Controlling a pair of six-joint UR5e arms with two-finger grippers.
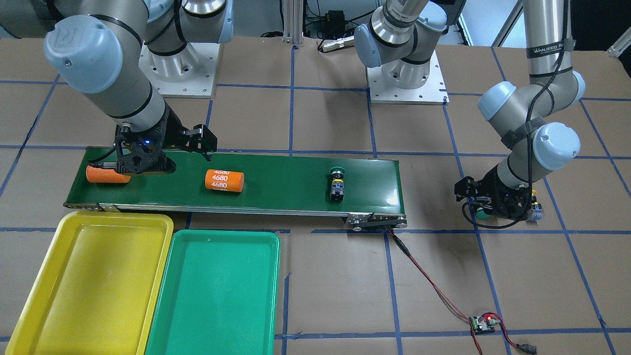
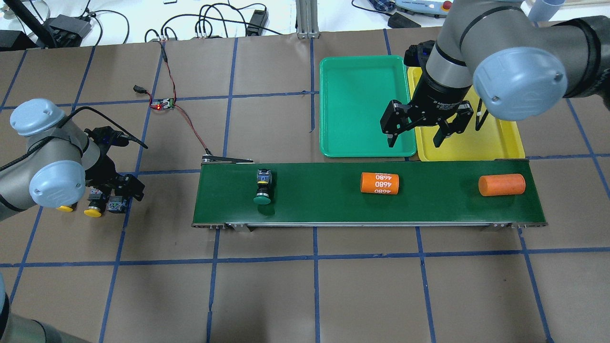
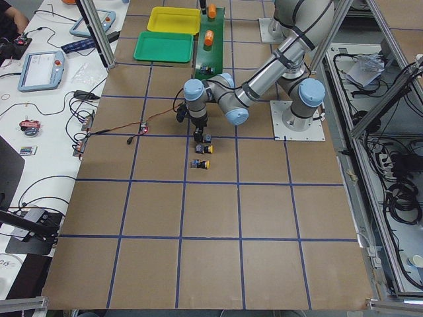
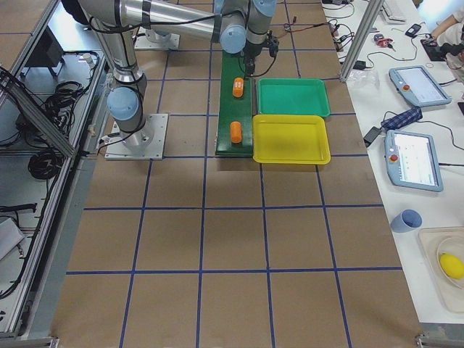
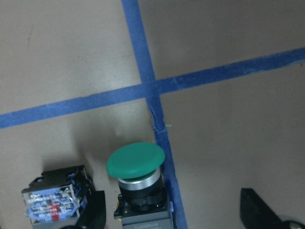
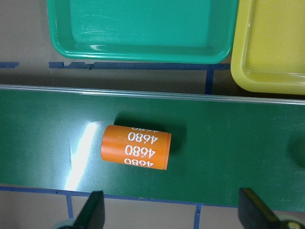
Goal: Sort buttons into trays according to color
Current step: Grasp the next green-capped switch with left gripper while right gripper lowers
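A green button [image 5: 136, 162] lies on its side on the brown counter [image 2: 286, 286], beyond the end of the conveyor belt [image 2: 333, 200] on the robot's left. It is well apart from the green tray [image 2: 362, 105] at the belt's other end. Its long axis, cap to body, runs across the line between the two fingers [image 5: 93, 214] of the left end effector [image 5: 172, 210], which hangs right over it, fingers spread wide and empty.

The button sits closer to one finger than the other. The contact block of a neighbouring button [image 5: 55, 200] lies just outside that finger. A straight drop and squeeze should catch the body's flanks, though the neighbour may get nudged.

The right end effector [image 2: 414, 140], also spread and empty, hovers by the trays near an orange cylinder [image 2: 380, 183], far from this button. A second green button [image 2: 263, 188] lies on the belt.
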